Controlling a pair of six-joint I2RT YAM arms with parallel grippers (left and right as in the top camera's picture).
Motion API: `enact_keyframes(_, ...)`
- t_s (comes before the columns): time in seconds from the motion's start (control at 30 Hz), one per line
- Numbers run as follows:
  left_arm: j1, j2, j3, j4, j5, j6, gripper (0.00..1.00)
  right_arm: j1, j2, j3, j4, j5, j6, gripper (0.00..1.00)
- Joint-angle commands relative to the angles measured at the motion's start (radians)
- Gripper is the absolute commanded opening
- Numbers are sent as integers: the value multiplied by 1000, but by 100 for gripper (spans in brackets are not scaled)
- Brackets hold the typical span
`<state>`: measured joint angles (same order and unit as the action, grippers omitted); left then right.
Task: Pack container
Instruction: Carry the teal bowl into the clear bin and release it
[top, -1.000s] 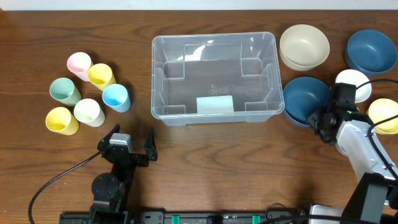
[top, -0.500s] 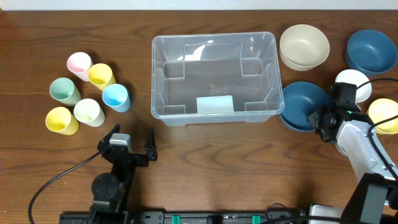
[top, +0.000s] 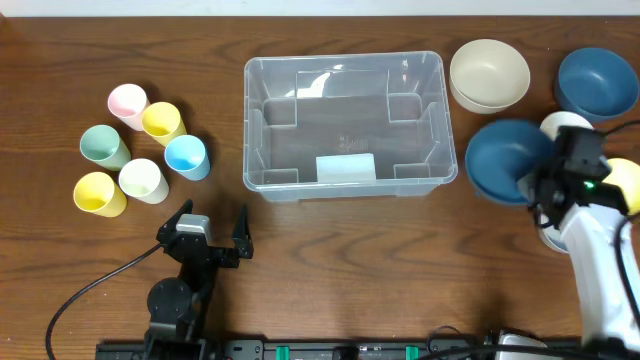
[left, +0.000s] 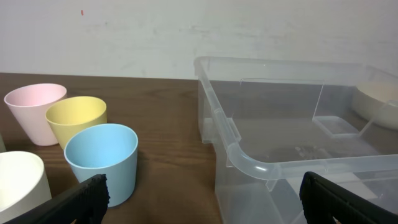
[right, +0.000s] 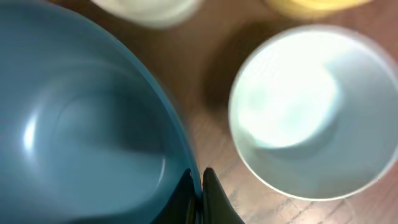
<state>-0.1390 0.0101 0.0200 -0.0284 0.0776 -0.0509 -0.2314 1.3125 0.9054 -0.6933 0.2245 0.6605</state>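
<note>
Container (top: 345, 125) sits empty mid-table; right gripper (right: 198, 186) pinches the blue bowl (top: 505, 160) by its rim, seemingly off the table, just beside it; next it likely needs carrying over the wall and lowering in; left gripper (top: 212, 228) spread, idle.

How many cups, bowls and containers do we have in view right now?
Cups: 6
Bowls: 6, one dark blue bowl gripped by the right hand
Container: 1
Total: 13
</note>
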Motion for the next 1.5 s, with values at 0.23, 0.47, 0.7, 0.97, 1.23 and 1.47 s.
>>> enact_keyframes(0.23, 4, -6, -16, -35, 11, 6, 98, 46, -322, 190, -14, -351, -168, 1)
enact_keyframes(0.47, 4, -6, -16, -35, 11, 6, 98, 198, -360, 186, 60, -363, -160, 1)
enact_keyframes(0.7, 4, -6, -16, -35, 11, 6, 98, 385, -190, 187, 289, -274, -126, 1)
enact_keyframes(0.97, 4, -6, -16, -35, 11, 6, 98, 435, 72, 197, 415, -221, -115, 2)
enact_keyframes(1.23, 4, -6, -16, -35, 11, 6, 98, 436, 287, 197, 490, -225, -116, 1)
enact_keyframes(1.47, 4, -6, -16, -35, 11, 6, 98, 454, 389, 197, 549, -224, -127, 2)
